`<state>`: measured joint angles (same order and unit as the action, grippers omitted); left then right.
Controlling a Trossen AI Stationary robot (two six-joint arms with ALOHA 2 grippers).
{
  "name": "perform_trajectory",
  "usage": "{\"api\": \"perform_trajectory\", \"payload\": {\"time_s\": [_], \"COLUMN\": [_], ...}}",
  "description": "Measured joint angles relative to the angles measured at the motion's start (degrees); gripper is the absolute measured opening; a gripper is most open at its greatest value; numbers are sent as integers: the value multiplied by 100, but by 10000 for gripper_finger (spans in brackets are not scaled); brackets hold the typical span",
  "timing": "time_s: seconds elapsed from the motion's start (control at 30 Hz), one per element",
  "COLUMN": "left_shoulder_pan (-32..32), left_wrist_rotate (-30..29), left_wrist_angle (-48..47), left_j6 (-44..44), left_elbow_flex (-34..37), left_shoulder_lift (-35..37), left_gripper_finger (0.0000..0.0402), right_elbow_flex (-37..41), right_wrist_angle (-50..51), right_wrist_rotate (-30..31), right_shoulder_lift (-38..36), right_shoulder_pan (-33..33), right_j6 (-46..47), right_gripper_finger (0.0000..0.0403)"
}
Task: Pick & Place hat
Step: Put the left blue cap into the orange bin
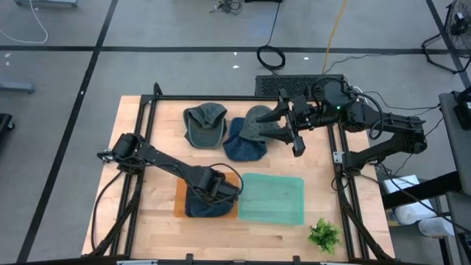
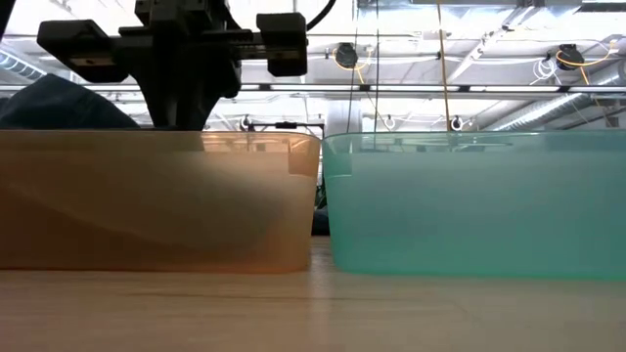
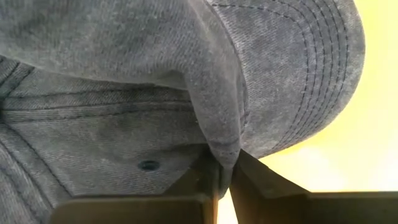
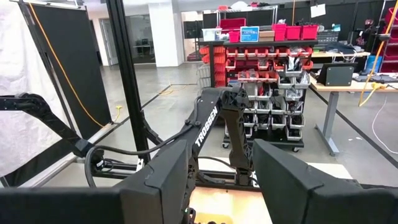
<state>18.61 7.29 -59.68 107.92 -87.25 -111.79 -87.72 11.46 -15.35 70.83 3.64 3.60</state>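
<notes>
A dark blue-grey hat (image 1: 200,206) sits within the orange bin (image 1: 179,205), and its top shows above the bin's rim in the low view (image 2: 59,103). My left gripper (image 3: 225,171) stands over it, pointing down, shut on its cloth; the hat's brim (image 3: 311,74) shows beyond the fingers. My right gripper (image 4: 221,180) waits open and level, high over the far right of the table (image 1: 294,126), with nothing between its fingers. My left gripper pinches a raised fold of the hat's cloth (image 3: 222,140) between its two fingertips, where crown and brim meet. The fingers come from above, pointing down. The hat spreads below them inside the orange bin; whether it rests on the bin's floor does not show.
A teal bin (image 1: 272,199) stands right beside the orange one. At the far middle of the table lie a green-grey hat (image 1: 204,124), a blue hat (image 1: 241,146) and a grey hat (image 1: 256,119). A small green plant (image 1: 324,234) sits at the near right corner.
</notes>
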Motion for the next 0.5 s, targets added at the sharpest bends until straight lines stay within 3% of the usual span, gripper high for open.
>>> {"api": "perform_trajectory", "payload": {"time_s": [0.2,0.5], "left_shoulder_pan": [-11,-15], "left_wrist_rotate": [-45,-5], "left_wrist_angle": [-3,-2], "left_j6": [-106,-133], "left_elbow_flex": [4,9], "left_shoulder_lift": [0,2], "left_gripper_finger": [78,241], "right_elbow_flex": [0,0], "right_wrist_angle": [0,0], "right_wrist_rotate": [0,0], "right_shoulder_lift": [0,0], "right_shoulder_pan": [0,1], "right_j6": [0,-343], "right_gripper_finger": [171,171]}}
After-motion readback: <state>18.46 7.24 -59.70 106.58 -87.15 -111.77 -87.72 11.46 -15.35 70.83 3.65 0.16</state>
